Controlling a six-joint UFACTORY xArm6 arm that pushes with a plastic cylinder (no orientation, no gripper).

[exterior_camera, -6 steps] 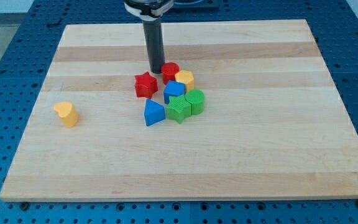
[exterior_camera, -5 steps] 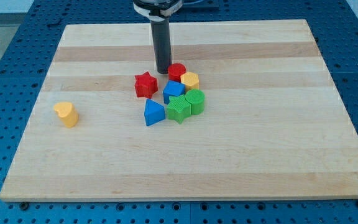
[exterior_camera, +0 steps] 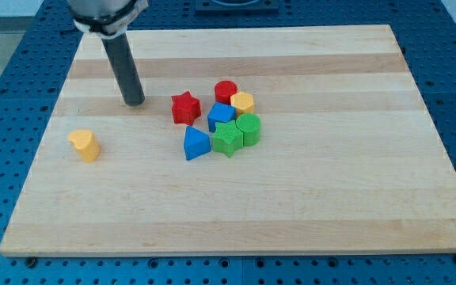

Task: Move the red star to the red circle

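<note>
The red star [exterior_camera: 185, 108] lies near the board's middle. The red circle [exterior_camera: 226, 91] stands a short gap to its upper right, at the top of a cluster of blocks. My tip [exterior_camera: 134, 102] rests on the board to the left of the red star, a clear gap away and touching no block. The dark rod rises from it toward the view's top left.
The cluster holds a yellow block [exterior_camera: 242, 102], a blue block [exterior_camera: 221, 115], a green star [exterior_camera: 227, 138], a green cylinder [exterior_camera: 248, 129] and a blue triangular block [exterior_camera: 195, 143]. A yellow heart-like block [exterior_camera: 84, 145] lies alone at the left. The wooden board [exterior_camera: 331, 182] sits on a blue pegboard.
My tip has moved from beside the red circle, above the red star, across to the left of the star. The red circle has shifted slightly to the right. The star has stayed put.
</note>
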